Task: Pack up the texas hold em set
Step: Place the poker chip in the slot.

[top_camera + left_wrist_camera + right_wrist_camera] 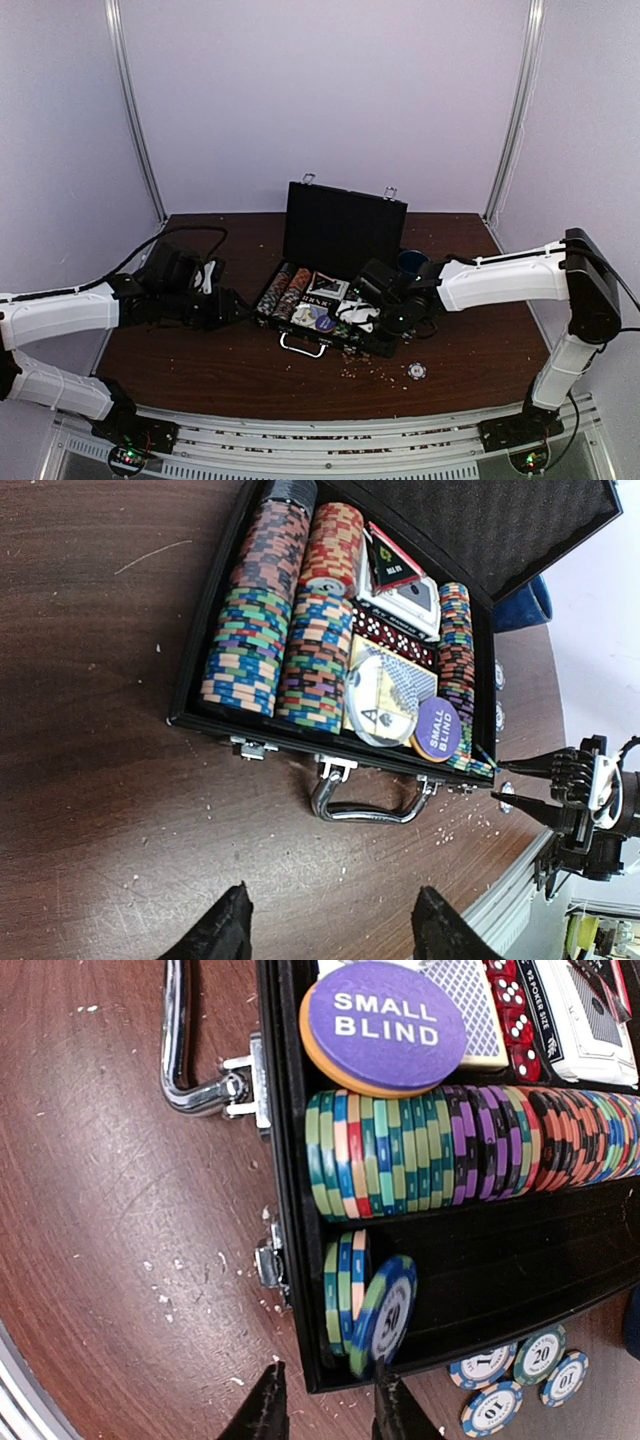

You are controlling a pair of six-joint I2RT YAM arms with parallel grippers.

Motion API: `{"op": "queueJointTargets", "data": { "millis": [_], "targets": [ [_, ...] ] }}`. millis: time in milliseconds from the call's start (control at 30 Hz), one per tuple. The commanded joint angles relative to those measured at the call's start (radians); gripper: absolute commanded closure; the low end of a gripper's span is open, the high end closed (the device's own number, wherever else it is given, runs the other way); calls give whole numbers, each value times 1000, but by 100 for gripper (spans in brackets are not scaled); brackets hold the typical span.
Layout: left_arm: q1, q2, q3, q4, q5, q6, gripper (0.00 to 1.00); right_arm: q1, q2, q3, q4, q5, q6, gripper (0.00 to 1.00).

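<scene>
Right pincer parted, tilted chip just ahead.

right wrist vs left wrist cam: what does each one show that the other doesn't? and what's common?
Right wrist only: the near-empty outer slot with a few chips and a leaning "50" chip, plus printed values on the loose chips beside the case.
Left wrist only: the open lid, two full chip rows on the case's other side, and the left gripper open over the table.
Both: SMALL BLIND button, silver handle, red dice, long chip row, right gripper.
</scene>
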Motion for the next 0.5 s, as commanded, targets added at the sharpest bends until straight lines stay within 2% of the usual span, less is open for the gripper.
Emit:
{"op": "queueJointTargets", "data": {
  "millis": [0, 133, 300, 467],
  "targets": [
    [7, -21, -17, 27, 3, 10, 43, 6, -62, 21, -8, 13, 41, 70],
    [7, -32, -19, 29, -3, 3, 43, -2, -98, 20, 13, -8, 90, 64],
    [8, -52, -28, 29, -15, -9, 43, -40, -159, -5, 66, -33, 161, 62],
    [7, -73, -29, 13, -38, -15, 43, -104, -246, -53, 117, 85, 300, 60]
  ]
}}
